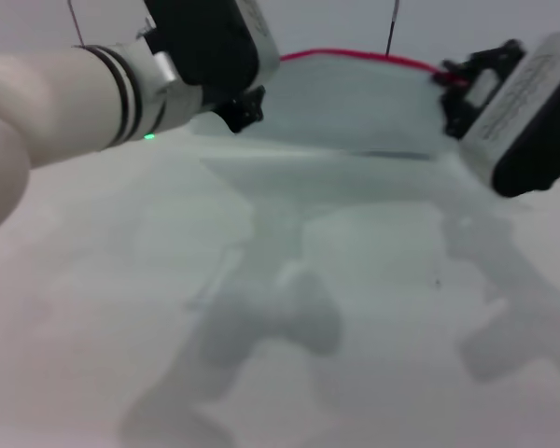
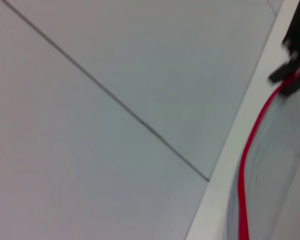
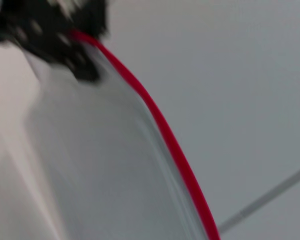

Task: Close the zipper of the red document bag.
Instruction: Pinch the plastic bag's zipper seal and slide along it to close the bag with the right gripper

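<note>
The red document bag (image 1: 355, 103) hangs stretched in the air above the white table, a translucent pale sheet with the zipper (image 1: 355, 53) as a red strip along its upper edge. My left gripper (image 1: 250, 101) is shut on the bag's left end. At the right end, my right gripper (image 1: 451, 89) is shut on the bag at the zipper. The left wrist view shows the zipper (image 2: 250, 145) curving up to the left gripper, its fingers closed around the strip. The right wrist view shows the zipper (image 3: 165, 135) running to the right gripper.
The white table (image 1: 355, 327) below carries only the shadows of the arms and the bag. Two thin dark seams show at the back. A dark seam line (image 2: 115, 100) crosses the pale surface behind the bag.
</note>
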Robot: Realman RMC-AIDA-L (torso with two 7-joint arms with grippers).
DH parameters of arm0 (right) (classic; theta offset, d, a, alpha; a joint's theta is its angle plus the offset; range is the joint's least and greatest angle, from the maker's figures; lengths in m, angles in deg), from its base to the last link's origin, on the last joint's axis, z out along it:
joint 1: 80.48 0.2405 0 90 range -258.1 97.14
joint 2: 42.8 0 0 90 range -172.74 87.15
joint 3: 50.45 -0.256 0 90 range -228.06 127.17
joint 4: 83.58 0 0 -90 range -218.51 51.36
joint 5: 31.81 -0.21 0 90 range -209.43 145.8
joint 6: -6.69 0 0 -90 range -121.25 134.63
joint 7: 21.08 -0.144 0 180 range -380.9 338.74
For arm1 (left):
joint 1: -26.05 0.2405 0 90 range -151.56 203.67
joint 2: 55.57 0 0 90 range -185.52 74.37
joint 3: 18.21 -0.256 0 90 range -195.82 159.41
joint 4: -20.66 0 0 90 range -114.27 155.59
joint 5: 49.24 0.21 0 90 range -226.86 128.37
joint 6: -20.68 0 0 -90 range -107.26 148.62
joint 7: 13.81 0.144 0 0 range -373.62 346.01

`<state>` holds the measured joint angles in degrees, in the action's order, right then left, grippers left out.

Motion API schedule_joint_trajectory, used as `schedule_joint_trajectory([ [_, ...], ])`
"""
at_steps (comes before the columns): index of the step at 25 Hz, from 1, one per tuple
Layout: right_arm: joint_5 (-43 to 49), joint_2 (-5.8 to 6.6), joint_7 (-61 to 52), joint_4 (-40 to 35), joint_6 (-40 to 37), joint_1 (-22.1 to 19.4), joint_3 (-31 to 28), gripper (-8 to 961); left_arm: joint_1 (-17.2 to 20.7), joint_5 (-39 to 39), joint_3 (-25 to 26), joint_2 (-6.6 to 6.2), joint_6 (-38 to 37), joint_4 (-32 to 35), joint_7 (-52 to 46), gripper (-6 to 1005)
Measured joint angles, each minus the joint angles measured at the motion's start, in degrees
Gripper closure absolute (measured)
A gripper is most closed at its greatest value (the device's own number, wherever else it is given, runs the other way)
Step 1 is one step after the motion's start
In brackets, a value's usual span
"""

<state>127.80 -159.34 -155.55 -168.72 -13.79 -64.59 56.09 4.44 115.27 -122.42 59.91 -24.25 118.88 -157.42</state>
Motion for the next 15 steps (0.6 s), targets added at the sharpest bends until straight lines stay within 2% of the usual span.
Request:
schedule_joint_trajectory([
  [6, 0.0, 0.00, 0.0, 2.0, 0.3, -0.2, -5.3, 875, 1.4, 0.0, 1.5, 0.03, 1.4, 0.0, 0.9, 829],
  [15, 0.0, 0.07, 0.1, 2.3, 0.5, -0.4, -6.9, 875, 1.8, 0.0, 1.6, -0.02, 2.2, -0.3, 1.0, 821],
])
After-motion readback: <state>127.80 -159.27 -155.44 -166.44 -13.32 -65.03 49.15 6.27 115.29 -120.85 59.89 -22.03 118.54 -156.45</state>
